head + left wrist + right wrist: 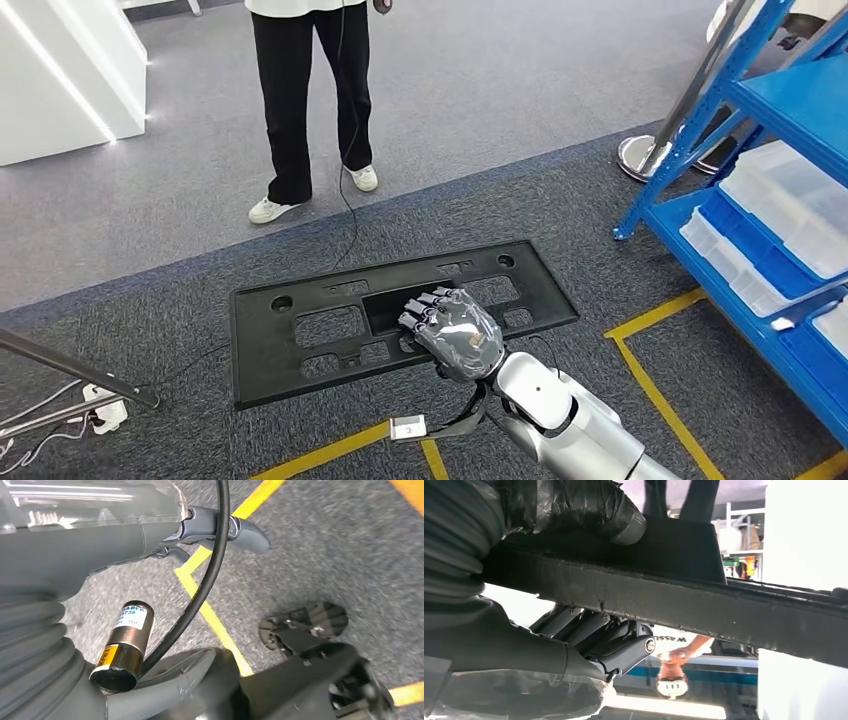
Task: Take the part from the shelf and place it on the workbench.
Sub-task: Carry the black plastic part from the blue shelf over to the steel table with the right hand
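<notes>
The part [400, 315], a long flat black panel with rectangular cut-outs and round holes near its ends, is held level above the grey carpeted floor [480, 90]. Its long axis runs across the head view from left to right, the right end angled a little farther from the robot. The right hand [452, 328] grips it at the near long edge, about midway along. The fingers [425, 305] lie over the top face and reach into the central cut-out; in the right wrist view the thumb [619, 517] sits on one face of the edge and the other fingers curl against the opposite face, so the panel is clamped between them.

A person [310, 100] in black trousers and white shoes stands on the floor beyond the part's far edge, with a thin black cable [345, 190] trailing down. Yellow tape lines [655, 385] mark the floor.

To the right stands a blue shelf [790, 110] carrying clear plastic bins [790, 205] with lids; what is in them I cannot tell.

The left hand [225, 527] hangs over the floor, holding nothing, its fingers spread open.
</notes>
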Controlling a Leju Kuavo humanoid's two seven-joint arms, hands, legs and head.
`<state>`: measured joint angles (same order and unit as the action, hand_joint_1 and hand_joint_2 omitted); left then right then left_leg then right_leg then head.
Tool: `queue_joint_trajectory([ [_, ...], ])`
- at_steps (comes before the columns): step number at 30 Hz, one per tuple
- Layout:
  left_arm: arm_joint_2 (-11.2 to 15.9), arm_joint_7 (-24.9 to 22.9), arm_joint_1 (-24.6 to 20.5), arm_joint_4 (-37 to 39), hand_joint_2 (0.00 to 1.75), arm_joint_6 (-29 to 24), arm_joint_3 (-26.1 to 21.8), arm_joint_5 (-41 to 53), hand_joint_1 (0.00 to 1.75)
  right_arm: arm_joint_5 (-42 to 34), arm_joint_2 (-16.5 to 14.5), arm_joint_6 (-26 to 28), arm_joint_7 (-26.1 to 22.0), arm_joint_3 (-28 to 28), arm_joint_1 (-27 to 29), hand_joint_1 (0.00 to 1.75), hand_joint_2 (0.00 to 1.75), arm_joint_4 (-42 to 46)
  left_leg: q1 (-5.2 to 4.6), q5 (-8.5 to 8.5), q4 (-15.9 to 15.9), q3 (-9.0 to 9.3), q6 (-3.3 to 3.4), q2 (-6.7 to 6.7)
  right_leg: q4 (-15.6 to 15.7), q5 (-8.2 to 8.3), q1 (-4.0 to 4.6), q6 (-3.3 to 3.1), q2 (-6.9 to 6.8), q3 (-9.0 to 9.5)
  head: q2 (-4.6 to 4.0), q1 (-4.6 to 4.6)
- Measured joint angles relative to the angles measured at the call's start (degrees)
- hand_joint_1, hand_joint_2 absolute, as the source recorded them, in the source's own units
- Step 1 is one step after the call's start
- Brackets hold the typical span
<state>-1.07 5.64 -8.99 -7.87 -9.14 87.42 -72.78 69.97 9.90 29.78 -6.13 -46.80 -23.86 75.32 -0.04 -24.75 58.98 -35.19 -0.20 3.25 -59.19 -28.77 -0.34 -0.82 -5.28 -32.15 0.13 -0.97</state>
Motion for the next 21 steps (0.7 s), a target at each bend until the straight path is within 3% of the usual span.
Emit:
queue_joint_trajectory([
  [3, 0.02, -0.86, 0.98, -0.01, 1.75, 0.20, 0.21, 0.19, 0.00, 0.03, -0.02, 0.08, 0.10, -0.01, 0.09, 1.66, 1.75, -0.02, -0.09, 0.08, -0.71, 0.07, 0.98, -1.44, 0.00, -0.39, 0.05, 0.83, -0.97, 0.26, 0.00, 0.02],
  [5, -0.02, 0.03, 1.42, -0.01, 1.75, 0.07, 0.27, -0.45, 0.00, 0.04, 0.03, 0.09, 0.10, -0.02, -0.04, 1.66, 1.75, -0.05, 0.17, 0.42, -1.25, 0.27, 1.76, -2.48, -2.56, -2.26, -0.22, 1.27, 1.14, -0.82, 0.00, 0.06],
  [7, -0.13, 0.55, 1.24, -0.02, 1.75, 0.04, 0.22, -0.97, 0.00, 0.03, 0.21, 0.10, 0.10, -0.02, -0.08, 1.66, 1.75, -0.17, 0.22, 0.55, -1.38, 0.28, 2.31, -3.58, -9.25, -5.63, -0.41, 1.41, 4.02, -4.07, 0.00, 0.12],
  [8, -0.22, 0.53, 1.06, -0.02, 1.75, 0.10, 0.20, -0.94, 0.00, 0.03, 0.31, 0.08, 0.09, -0.02, -0.07, 1.66, 1.75, -0.27, 0.19, 0.56, -1.33, 0.25, 2.45, -4.24, -12.86, -6.89, -0.42, 1.44, 4.70, -5.95, 0.00, 0.14],
  [9, -0.31, 0.51, 0.91, -0.02, 1.75, 0.18, 0.19, -0.82, 0.00, 0.03, 0.39, 0.05, 0.07, -0.02, -0.05, 1.66, 1.75, -0.37, 0.17, 0.55, -1.23, 0.24, 2.47, -5.00, -15.11, -7.17, -0.42, 1.46, 5.01, -7.26, 0.00, 0.14],
  [10, -0.43, 0.63, 0.81, -0.02, 1.75, 0.22, 0.19, -0.73, 0.00, 0.03, 0.43, 0.01, 0.05, -0.02, -0.09, 1.66, 1.75, -0.45, 0.16, 0.52, -1.08, 0.24, 2.44, -5.74, -15.33, -6.34, -0.43, 1.45, 5.16, -7.65, 0.00, 0.13],
  [12, -0.70, 1.27, 0.54, -0.02, 1.75, 0.19, 0.19, -0.81, 0.00, 0.03, 0.44, -0.08, 0.03, -0.02, -0.38, 1.66, 1.75, -0.50, 0.20, 0.38, -0.65, 0.24, 2.24, -7.18, -9.74, -2.20, -0.57, 1.34, 5.77, -5.44, 0.00, 0.13],
  [14, -1.01, 1.83, 0.10, -0.02, 1.75, 0.11, 0.18, -0.98, 0.00, 0.03, 0.43, -0.14, 0.01, -0.02, -0.82, 1.66, 1.75, -0.55, 0.14, 0.22, -0.19, 0.00, 1.80, -8.40, -3.24, 0.47, -0.68, 1.21, 7.35, -2.64, 0.00, 0.12],
  [16, -1.18, 1.84, -0.19, -0.02, 1.75, 0.08, 0.16, -1.22, 0.00, 0.03, 0.38, -0.25, -0.06, -0.02, -1.11, 1.66, 1.75, -0.62, 0.16, 0.31, -0.08, -0.38, 1.18, -9.33, -1.20, 0.71, -0.52, 0.94, 7.91, -1.83, 0.00, 0.11],
  [17, -1.20, 1.68, -0.20, -0.02, 1.75, 0.09, 0.15, -1.25, 0.00, 0.03, 0.33, -0.34, -0.08, -0.02, -1.21, 1.66, 1.75, -0.63, 0.23, 0.44, -0.16, -0.55, 0.81, -9.77, -1.02, 0.94, -0.44, 0.64, 7.42, -1.77, 0.00, 0.12],
  [19, -1.25, 1.24, -0.06, -0.02, 1.75, 0.16, 0.16, -1.00, 0.00, 0.03, 0.16, -0.50, -0.10, -0.02, -1.42, 1.66, 1.75, -0.62, 0.33, 0.03, 0.40, -0.93, 0.19, -8.94, -0.51, 1.29, -0.49, -0.18, 6.43, -1.46, 0.00, 0.07],
  [21, -1.30, 0.98, -0.14, -0.02, 1.75, 0.15, 0.16, -0.70, 0.00, 0.01, -0.04, -0.61, -0.09, -0.03, -1.57, 1.66, 1.75, -0.62, 0.36, -2.57, 4.70, -2.84, -0.32, -6.16, -0.01, 1.51, -0.51, -0.84, 5.27, -1.19, 0.00, -0.03],
])
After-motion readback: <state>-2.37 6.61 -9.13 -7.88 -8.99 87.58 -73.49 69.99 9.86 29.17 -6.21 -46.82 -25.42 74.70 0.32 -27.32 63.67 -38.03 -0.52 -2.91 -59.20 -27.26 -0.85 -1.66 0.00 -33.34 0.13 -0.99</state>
